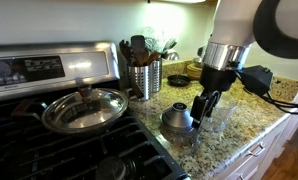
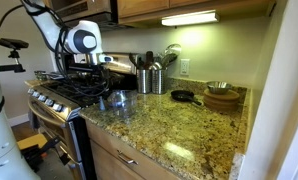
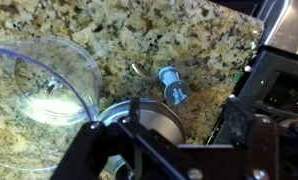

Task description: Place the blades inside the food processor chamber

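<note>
We see the gripper (image 1: 211, 107) hanging low over the granite counter (image 1: 244, 140), close beside the stove (image 1: 49, 150). Its jaws stand apart and grip nothing. In the wrist view the dark fingers (image 3: 254, 140) fill the lower edge, spread wide, with bare space between them and the small part ahead. That part is the blades (image 3: 172, 85): a slim bluish-grey hub with a thin curl of metal at one end, standing upright on the speckled stone. It is outside the food processor chamber (image 3: 49, 85) and apart from it. The chamber is the clear bowl standing on the counter at the left of the wrist view, with open counter between the two. The grey dome (image 3: 144, 120) with its knob sits just beside the blades, nearer the camera. We cannot tell whether the two touch. In an exterior view the dome (image 1: 177, 118) stands at the counter's front corner, the chamber (image 1: 223, 118) shows faintly behind the fingers, and the blades are too small to pick out there. A glass-lidded pan (image 1: 84, 108) rests on the stove, and a steel canister (image 1: 144, 78) full of utensils stands behind the dome against the wall. In the wider exterior view we also see a black pan (image 2: 182, 97) and round wooden boards (image 2: 222, 97) farther along the counter, well away from the arm.
</note>
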{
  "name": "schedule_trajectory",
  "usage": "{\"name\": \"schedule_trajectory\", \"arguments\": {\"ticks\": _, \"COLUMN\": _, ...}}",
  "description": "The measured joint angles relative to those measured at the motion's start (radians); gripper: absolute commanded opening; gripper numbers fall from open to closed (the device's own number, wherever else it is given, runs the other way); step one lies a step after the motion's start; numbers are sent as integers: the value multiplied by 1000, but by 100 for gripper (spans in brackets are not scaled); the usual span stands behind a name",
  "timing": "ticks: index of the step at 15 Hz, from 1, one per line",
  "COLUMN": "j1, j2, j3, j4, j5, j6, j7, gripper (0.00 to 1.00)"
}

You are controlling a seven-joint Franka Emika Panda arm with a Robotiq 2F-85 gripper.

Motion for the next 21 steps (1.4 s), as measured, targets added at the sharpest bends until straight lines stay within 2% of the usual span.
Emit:
{"name": "schedule_trajectory", "arguments": {"ticks": 1, "j1": 3, "j2": 9, "j3": 0, "j4": 1, "j5": 1, "j6": 3, "j7": 0, "gripper": 67}}
{"name": "schedule_trajectory", "arguments": {"ticks": 5, "j1": 10, "j2": 37, "j3": 3, "j4": 5, "j5": 5, "j6": 6, "j7": 1, "gripper": 76}}
{"name": "schedule_trajectory", "arguments": {"ticks": 13, "j1": 10, "j2": 99, "j3": 3, "j4": 31, "j5": -3, "j6": 16, "j7": 1, "gripper": 73}}
{"name": "schedule_trajectory", "arguments": {"ticks": 15, "j1": 9, "j2": 119, "j3": 3, "j4": 44, "j5": -8, "j6": 22, "j7": 1, "gripper": 64}}
{"name": "schedule_trajectory", "arguments": {"ticks": 17, "j1": 9, "j2": 139, "j3": 3, "j4": 58, "j5": -14, "j6": 26, "j7": 1, "gripper": 63}}
{"name": "schedule_trajectory", "arguments": {"ticks": 21, "j1": 8, "j2": 166, "j3": 0, "j4": 77, "j5": -30, "j6": 29, "j7": 1, "gripper": 53}}
